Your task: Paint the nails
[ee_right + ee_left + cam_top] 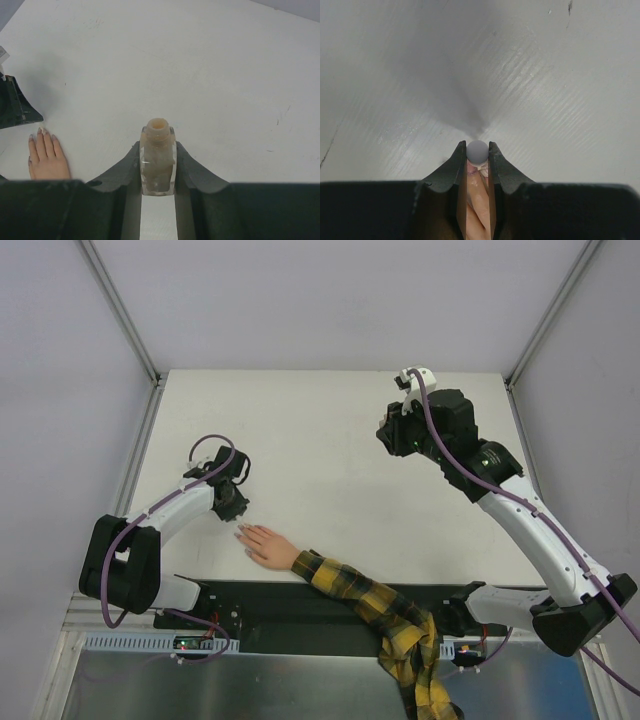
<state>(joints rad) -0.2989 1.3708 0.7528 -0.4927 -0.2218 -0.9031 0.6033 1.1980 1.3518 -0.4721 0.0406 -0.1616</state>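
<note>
White tabletop point(330, 440) with plain grey walls on three sides, as seen from the top external camera. We note a small flesh-coloured hand point(268, 547) lying flat, palm down, near the front edge and left of centre. It ends a yellow-and-black plaid sleeve point(375, 605) that runs off toward the bottom right. The nails point(241, 531) point up and to the left, just beneath the left gripper point(232, 506), which hangs over the fingertips. We cannot read how its jaws stand from this view. The right gripper point(392, 436) is well apart from the hand, over the far right part of the table.

Left wrist camera: the left gripper point(477, 150) is pressed almost together, pinching a grey rounded cap point(477, 151) between its tips. Flesh-coloured fingers point(479, 205) show through the narrow gap below, directly under the cap. We cannot make out separate nails here.

Right wrist camera: the right gripper point(158, 150) is clamped on a small clear bottle point(158, 167) — upright, neck uncapped, contents pale. The hand point(47, 160) lies flat at the lower left edge. Its pale nails point(41, 132) point toward a dark part of the left gripper point(12, 107). Bottle and hand are well apart.
</note>
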